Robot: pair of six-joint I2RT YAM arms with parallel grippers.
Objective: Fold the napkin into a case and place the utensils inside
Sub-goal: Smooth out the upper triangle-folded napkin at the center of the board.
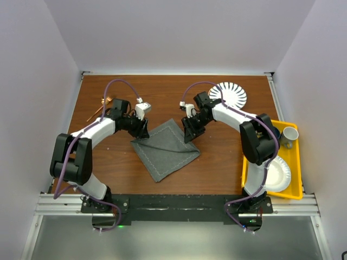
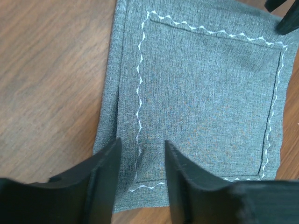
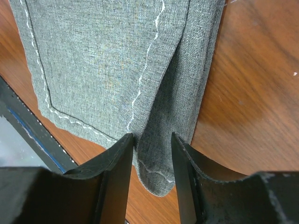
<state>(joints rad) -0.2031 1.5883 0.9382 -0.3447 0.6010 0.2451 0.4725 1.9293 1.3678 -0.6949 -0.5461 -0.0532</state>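
Left claw (image 2: 142, 143) half-closed over napkin (image 2: 201, 93) corner, grip unclear; right claw (image 3: 152, 137) closing on its fold.

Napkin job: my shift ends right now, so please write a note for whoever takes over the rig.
Left gripper: jaws apart, astride the napkin at its left corner; cloth barely puckered, no firm grip.
Right gripper: closing on a raised ridge of cloth at the right corner.
Utensils: far left of the table, beyond the left gripper, not held.
Done: napkin laid out mid-table.
Left: fold it into a case, slide the utensils in.
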